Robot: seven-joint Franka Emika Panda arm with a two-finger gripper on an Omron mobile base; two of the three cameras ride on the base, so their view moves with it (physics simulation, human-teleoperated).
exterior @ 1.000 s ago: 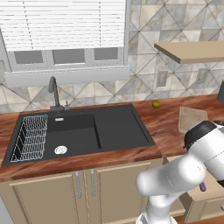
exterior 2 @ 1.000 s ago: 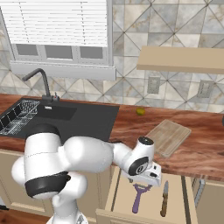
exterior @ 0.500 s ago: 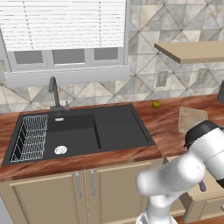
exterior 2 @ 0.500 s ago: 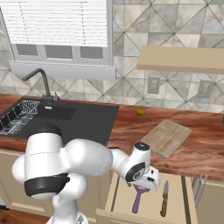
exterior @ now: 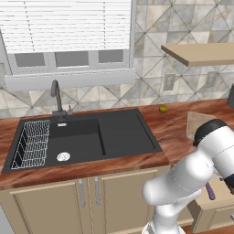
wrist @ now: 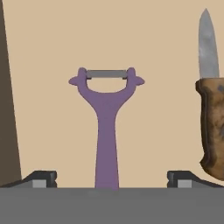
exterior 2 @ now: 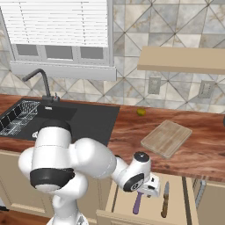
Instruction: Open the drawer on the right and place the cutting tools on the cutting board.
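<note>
Between the spread fingers [wrist: 43, 178] lies the peeler [wrist: 106, 127].

This was a home kitchen. A black sink [exterior: 91, 139] with a dish rack [exterior: 31, 144] and a dark tap [exterior: 56, 97] sat in a reddish wooden counter [exterior 2: 202, 151], with a blind-covered window [exterior: 68, 27] at twelve o'clock behind it. Patterned tiles [exterior 2: 132, 44] lined the wall, where a wooden shelf [exterior 2: 182, 59] hung at two o'clock. Pale cabinet doors [exterior: 50, 205] stood below, and a cutting board [exterior 2: 166, 138] lay on the counter.
</note>
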